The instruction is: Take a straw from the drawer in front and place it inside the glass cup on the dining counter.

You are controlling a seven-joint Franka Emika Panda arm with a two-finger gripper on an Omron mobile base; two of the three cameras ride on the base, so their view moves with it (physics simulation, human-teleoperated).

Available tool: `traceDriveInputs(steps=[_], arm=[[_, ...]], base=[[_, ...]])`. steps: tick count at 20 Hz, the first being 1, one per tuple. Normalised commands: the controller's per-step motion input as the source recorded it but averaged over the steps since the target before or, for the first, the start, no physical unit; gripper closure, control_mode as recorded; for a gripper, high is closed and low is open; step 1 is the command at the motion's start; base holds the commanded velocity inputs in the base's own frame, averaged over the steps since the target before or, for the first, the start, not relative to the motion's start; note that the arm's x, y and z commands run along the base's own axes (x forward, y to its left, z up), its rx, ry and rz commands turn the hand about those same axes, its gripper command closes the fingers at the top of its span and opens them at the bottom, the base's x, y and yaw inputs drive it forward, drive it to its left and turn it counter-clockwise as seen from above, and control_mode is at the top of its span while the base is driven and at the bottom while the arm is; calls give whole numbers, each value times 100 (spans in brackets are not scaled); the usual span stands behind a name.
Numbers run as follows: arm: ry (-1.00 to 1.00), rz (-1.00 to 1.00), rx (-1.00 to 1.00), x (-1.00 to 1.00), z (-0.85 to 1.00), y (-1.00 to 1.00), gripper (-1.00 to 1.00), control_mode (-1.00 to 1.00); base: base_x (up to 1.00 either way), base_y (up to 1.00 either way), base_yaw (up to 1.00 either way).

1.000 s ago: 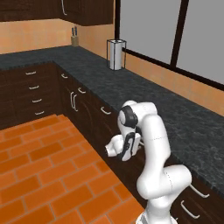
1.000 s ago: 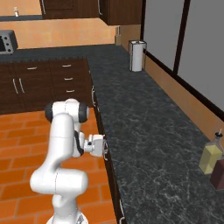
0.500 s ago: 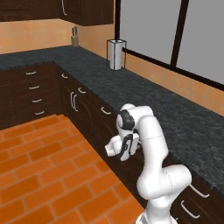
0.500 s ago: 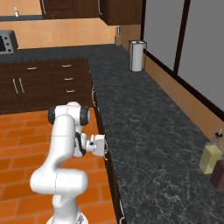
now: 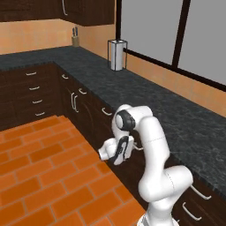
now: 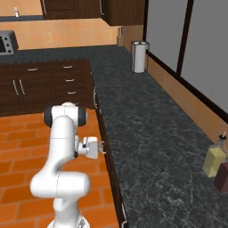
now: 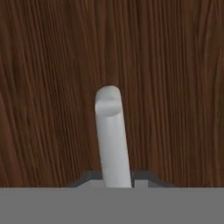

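Note:
The drawer [image 7: 52, 87] shows as a dark-brown wood front close before the hand, and it is slightly open. Its silver bar handle [image 7: 111, 131] runs up from between my two finger tips. My gripper [image 7: 114, 180] is shut on that handle, the tips pressed against both sides of the bar. From the base views, the gripper [image 5: 131, 148] [image 6: 103, 149] reaches sideways to the cabinet front just under the black counter's edge. The straw, the glass cup and the dining counter are out of view.
A black speckled counter [image 5: 145, 95] [image 6: 147, 133] runs along the window wall. It carries a white paper-towel roll [image 5: 117, 54] [image 6: 139, 57] at the far end and bottles [image 6: 214, 161] at the near right. Orange tiled floor [image 5: 39, 172] lies open to the left of the arm.
The jaws have closed from wide open onto the drawer handle. The hand has edged slightly away from the cabinet front.

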Motion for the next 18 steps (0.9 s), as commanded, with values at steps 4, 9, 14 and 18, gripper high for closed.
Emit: traceDriveInputs(steps=[4, 9, 14, 18], arm=[[0, 11, 0, -53, 0, 100, 100, -100], [0, 12, 0, -52, 0, 100, 100, -100], [8, 13, 0, -39, 0, 100, 100, -100], [14, 12, 0, -27, 0, 100, 100, -100]], base=[[0, 0, 0], [0, 0, 0], [0, 0, 0], [0, 0, 0]])
